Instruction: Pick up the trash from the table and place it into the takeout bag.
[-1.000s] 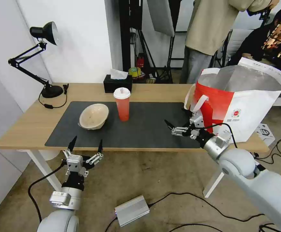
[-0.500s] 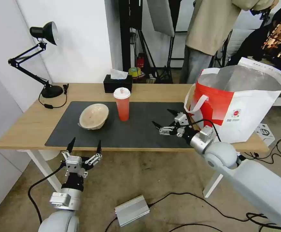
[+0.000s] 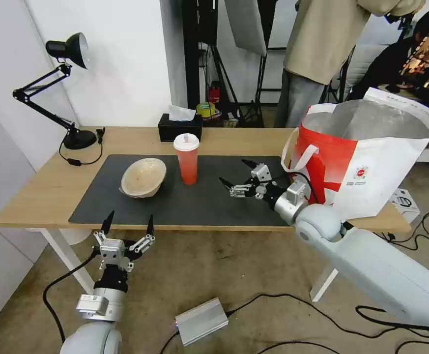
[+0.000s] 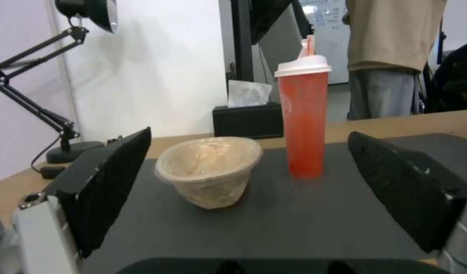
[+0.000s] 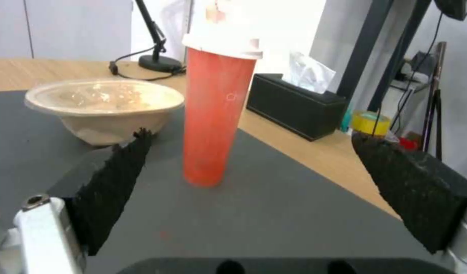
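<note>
Light-wood desk (image 3: 37,189) with a dark grey mat (image 3: 214,196), white wall behind, studio stands and a person beyond the far edge.

Right gripper (image 3: 239,178): jaws wide, holding nothing, low over the mat and pointing across it toward the cup. In its wrist view the open jaws frame the cup's lower half.

Red cup (image 3: 187,160), white lid: upright on the mat, long axis vertical, straight ahead of the right jaws and apart from them. Bare mat lies between; nothing blocks a level, side-on approach. Judged the nearer arm for this item by a clear margin.

Beige bowl (image 3: 143,177): beyond the cup from the right jaws, just beside it but not touching, tilted with its mouth partly toward the desk's front edge. A push past the cup could nudge it.

Black tissue box (image 3: 179,127): behind the cup, off the mat, near the far edge; not trash.

Takeout bag (image 3: 371,162): behind the right jaws, at the desk's end next to the right arm, mouth open upward, foil lining showing. Its rim stands high, so a carried cup would need lifting well clear.

Desk lamp (image 3: 57,88): far corner, well apart.

Left gripper (image 3: 128,223): jaws wide, empty, parked just in front of the front edge, facing bowl and cup.
</note>
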`<state>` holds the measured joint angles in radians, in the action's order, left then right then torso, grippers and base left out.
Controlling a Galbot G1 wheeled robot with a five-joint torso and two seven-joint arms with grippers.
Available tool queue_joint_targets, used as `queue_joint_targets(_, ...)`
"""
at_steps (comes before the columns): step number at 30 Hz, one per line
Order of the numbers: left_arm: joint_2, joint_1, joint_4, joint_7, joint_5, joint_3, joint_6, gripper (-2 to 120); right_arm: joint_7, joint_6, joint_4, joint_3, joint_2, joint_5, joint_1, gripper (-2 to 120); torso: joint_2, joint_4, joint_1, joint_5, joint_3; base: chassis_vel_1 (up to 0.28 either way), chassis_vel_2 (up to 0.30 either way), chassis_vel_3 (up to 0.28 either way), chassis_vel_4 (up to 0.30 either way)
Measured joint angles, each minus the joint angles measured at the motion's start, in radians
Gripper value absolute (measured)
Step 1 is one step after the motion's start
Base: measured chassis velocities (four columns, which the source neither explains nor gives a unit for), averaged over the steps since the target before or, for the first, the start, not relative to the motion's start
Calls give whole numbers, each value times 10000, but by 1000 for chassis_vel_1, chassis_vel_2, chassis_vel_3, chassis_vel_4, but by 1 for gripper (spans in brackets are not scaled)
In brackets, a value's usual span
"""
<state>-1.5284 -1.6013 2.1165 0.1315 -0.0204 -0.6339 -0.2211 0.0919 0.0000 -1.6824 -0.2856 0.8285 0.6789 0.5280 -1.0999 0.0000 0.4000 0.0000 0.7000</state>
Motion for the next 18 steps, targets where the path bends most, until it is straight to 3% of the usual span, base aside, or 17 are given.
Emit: queue_joint_targets(18,-78,-48,29,7,-7,-32,-29,100,4,-59,951,-983,1033,14,-883,100,0,1,0,-1,0,0,0,0,0)
